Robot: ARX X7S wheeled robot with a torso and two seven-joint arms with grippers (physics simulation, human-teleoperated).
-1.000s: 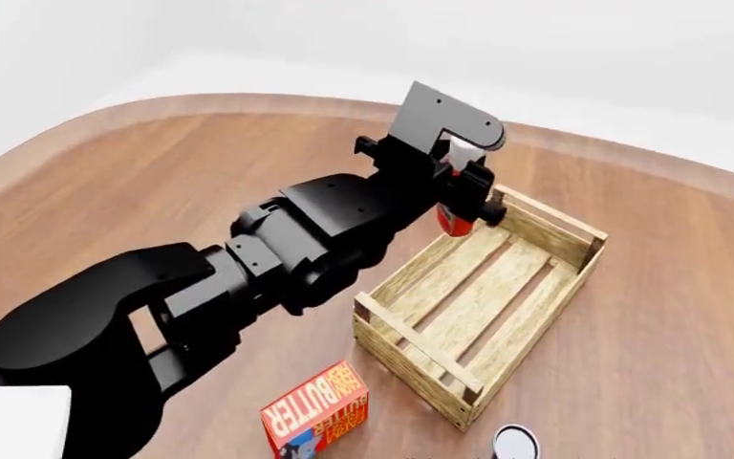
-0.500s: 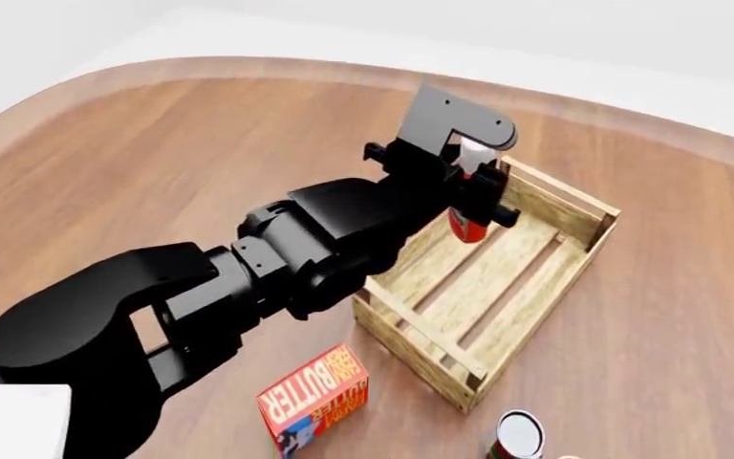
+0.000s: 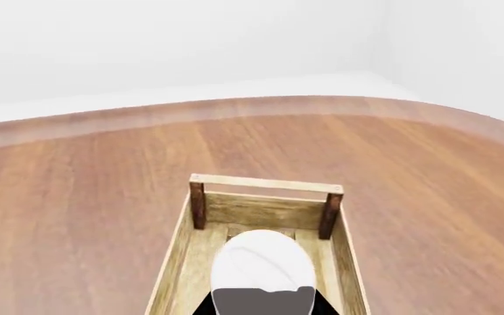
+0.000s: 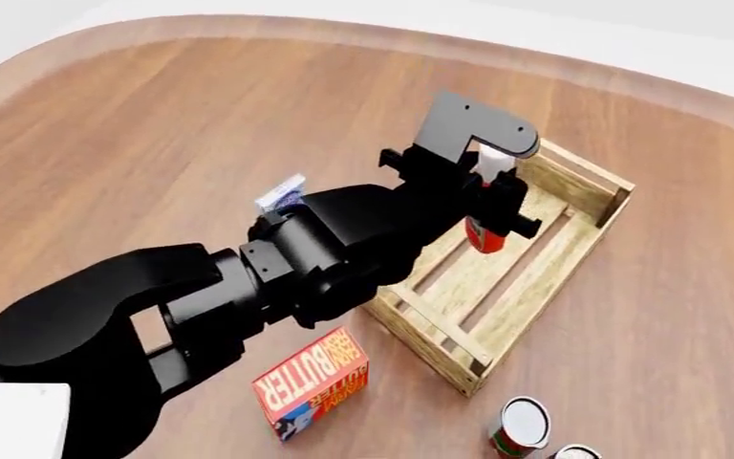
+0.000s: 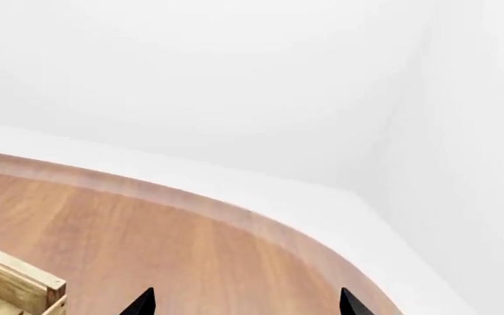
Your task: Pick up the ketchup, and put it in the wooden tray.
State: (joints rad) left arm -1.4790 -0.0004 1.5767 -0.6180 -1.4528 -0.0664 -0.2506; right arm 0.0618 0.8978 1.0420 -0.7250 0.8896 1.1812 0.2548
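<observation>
My left gripper (image 4: 495, 206) is shut on the ketchup (image 4: 485, 232), an orange-red bottle with a white cap, and holds it upright above the inside of the wooden tray (image 4: 569, 251). In the left wrist view the white cap (image 3: 262, 261) fills the lower middle, with the tray's far wall (image 3: 265, 209) and its two corner posts just beyond it. My right gripper (image 5: 245, 303) shows only in the right wrist view: two black fingertips (image 5: 142, 304) wide apart, nothing between them, over bare wood. A corner of the tray (image 5: 16, 283) shows there too.
A red butter box (image 4: 310, 382) lies on the table in front of the tray. Two small cans (image 4: 520, 427) stand at the bottom edge of the head view. A small blue-white item (image 4: 283, 195) lies left of my left arm. The table's curved rim (image 4: 341, 33) runs behind.
My left gripper has carried the ketchup from the tray's far corner to over its inside. The head view has shifted, so the cans and more of the table now show.
</observation>
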